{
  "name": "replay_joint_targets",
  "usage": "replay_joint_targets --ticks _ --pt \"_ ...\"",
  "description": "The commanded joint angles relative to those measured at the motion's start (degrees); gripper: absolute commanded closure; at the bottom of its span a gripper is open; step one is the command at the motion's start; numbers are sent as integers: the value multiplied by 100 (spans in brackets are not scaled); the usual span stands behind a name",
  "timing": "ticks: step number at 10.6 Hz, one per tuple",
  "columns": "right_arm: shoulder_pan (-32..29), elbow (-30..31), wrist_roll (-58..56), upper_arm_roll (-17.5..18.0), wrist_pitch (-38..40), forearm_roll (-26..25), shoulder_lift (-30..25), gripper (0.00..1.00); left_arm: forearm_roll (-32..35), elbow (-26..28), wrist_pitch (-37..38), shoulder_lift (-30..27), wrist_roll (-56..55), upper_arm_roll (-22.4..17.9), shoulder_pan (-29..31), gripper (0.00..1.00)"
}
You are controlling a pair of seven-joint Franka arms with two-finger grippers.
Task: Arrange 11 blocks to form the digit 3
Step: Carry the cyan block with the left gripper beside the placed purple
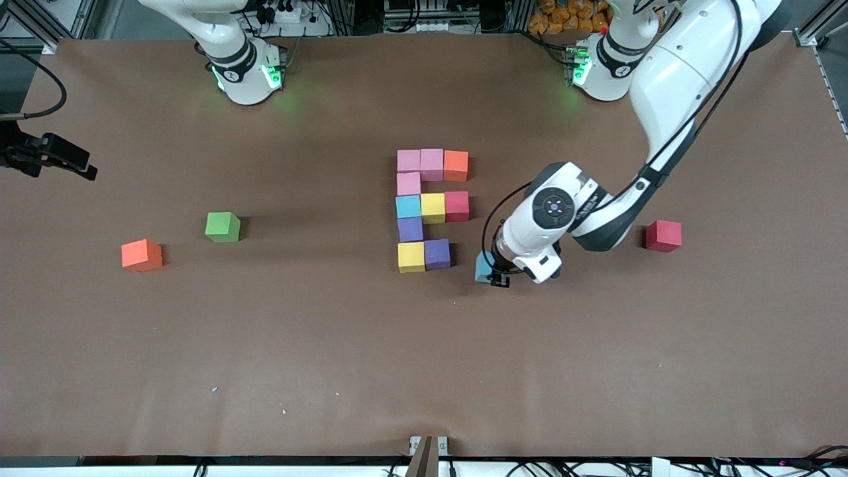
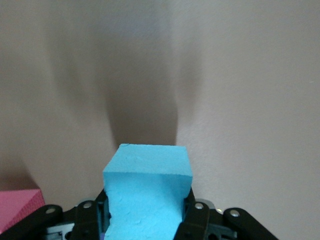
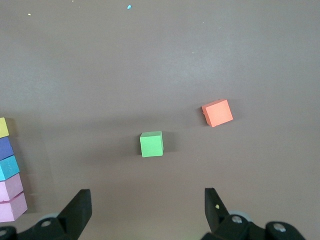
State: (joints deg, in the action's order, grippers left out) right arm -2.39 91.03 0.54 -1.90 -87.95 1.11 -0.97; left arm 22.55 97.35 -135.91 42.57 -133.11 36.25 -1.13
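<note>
Mid-table, cluster of ten cubes (image 1: 430,209). On the front view's dial, just beside it at five o'clock, gripped cube (image 1: 482,265) clamped in left gripper (image 1: 498,278). At three o'clock, lone cube (image 1: 663,236). At nine o'clock, well apart from the cluster, farther stray cube (image 1: 222,226) and nearer stray cube (image 1: 141,255).

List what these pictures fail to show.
- Light blue foam cube in the left end effector: front view, mostly hidden under the wrist.
- Right end effector: front view, cut off by the left edge.
- Pink foam cube: left wrist view, cropped at the corner.
</note>
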Motion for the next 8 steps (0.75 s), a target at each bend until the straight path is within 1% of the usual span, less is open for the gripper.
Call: replay_joint_targets --ticks 1,4,5,7,8 --pt "-69 108 -1 49 -47 3 -114 0 -93 -164 117 58 -705 -240 -395 96" --pt "-69 108 -1 49 -47 3 -114 0 -93 -243 117 84 -1085 -390 -729 96" --pt "-69 108 -1 49 -47 3 -114 0 -128 -269 117 76 -1112 -574 -913 97" --pt "-69 117 -1 49 -64 12 -114 0 -128 -348 126 128 -1130 -715 -1099 96" --pt "-69 117 -1 49 -73 3 -114 0 -119 -357 126 180 -1121 -725 -1169 94"
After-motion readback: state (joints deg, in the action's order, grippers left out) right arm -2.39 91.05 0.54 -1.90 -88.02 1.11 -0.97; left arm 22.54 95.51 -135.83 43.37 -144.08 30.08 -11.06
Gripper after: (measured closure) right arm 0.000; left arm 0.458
